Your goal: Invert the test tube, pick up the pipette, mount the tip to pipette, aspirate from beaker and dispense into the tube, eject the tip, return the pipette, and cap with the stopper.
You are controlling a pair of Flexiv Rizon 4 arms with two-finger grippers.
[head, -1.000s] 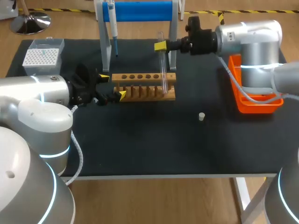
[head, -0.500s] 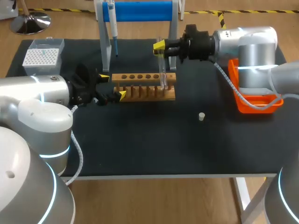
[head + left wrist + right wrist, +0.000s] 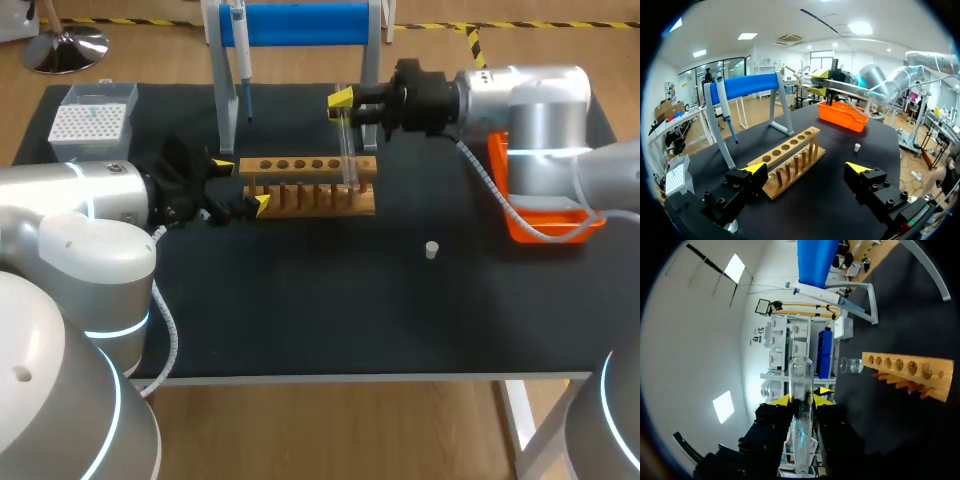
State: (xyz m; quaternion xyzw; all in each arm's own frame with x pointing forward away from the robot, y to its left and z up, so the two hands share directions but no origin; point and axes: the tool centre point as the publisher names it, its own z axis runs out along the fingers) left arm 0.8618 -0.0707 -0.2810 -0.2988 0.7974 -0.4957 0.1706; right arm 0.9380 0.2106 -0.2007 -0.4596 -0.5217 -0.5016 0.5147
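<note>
Test tube: clear glass, tilted nearly level, clamped between the fingers of the right gripper, its lower end at the right end of the wooden rack.
Left gripper: fingers apart, holding nothing, at the rack's left end.
Pipette: hangs on the blue-barred stand behind the rack.
Stopper: alone on the black table, nearer than the rack.
Tip box: far left corner.
Orange bin: right edge.
Beaker: beyond the rack's end in the right wrist view.
</note>
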